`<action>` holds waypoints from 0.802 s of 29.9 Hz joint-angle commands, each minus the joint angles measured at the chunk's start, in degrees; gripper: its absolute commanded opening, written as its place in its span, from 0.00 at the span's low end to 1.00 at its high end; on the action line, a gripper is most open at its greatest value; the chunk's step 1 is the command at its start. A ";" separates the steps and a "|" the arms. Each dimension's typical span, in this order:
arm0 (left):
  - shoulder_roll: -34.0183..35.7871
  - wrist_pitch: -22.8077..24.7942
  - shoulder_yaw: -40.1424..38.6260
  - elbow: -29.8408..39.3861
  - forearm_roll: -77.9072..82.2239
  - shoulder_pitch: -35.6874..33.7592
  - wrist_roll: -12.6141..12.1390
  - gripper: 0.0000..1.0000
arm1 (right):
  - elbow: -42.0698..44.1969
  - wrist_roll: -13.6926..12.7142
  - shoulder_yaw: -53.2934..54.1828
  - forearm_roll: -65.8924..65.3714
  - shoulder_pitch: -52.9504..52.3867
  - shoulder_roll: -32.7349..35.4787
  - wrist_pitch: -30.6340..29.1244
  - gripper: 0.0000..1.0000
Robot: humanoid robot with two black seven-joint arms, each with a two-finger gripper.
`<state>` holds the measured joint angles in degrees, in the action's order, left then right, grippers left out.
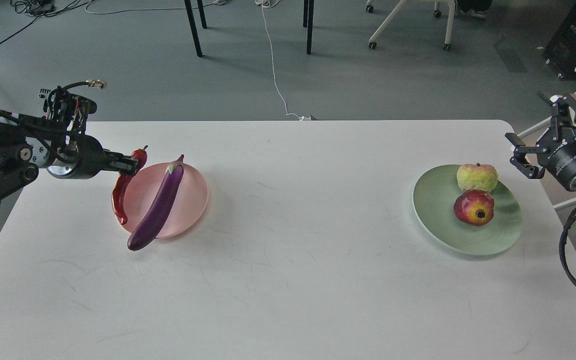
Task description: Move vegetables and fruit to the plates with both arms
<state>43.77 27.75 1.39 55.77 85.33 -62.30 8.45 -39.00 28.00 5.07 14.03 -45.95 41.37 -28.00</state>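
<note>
The purple eggplant (158,207) lies across the pale pink plate (190,200), its blunt end hanging over the plate's front rim. My left gripper (130,163) is shut on the stem end of the red chili pepper (120,192), which hangs down at the plate's left rim. The yellow-green fruit (477,177) and the dark red fruit (474,207) sit on the mint green plate (468,237) at the right. My right gripper (520,155) is open and empty, just right of the green plate at the table's edge.
The white table (288,280) carries only the two plates. Behind its far edge are chair and table legs (309,27) and a white cable (275,70) on the floor.
</note>
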 commanded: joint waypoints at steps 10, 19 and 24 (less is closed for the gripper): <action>-1.93 -2.61 -0.42 -1.54 -0.60 1.65 0.07 0.64 | 0.06 0.00 -0.06 0.03 -0.01 0.11 0.00 0.99; -1.67 -2.34 -5.15 -2.32 -6.90 0.17 3.32 1.00 | 0.06 0.00 0.03 0.03 -0.19 0.29 0.00 0.99; -3.34 -2.78 -19.04 -2.07 -30.09 0.51 4.82 1.00 | 0.24 0.00 0.03 0.03 -1.59 -0.06 0.00 0.99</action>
<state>41.49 25.45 -10.45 53.54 68.45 -62.54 12.51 -38.84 28.00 5.06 14.05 -46.73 41.63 -28.00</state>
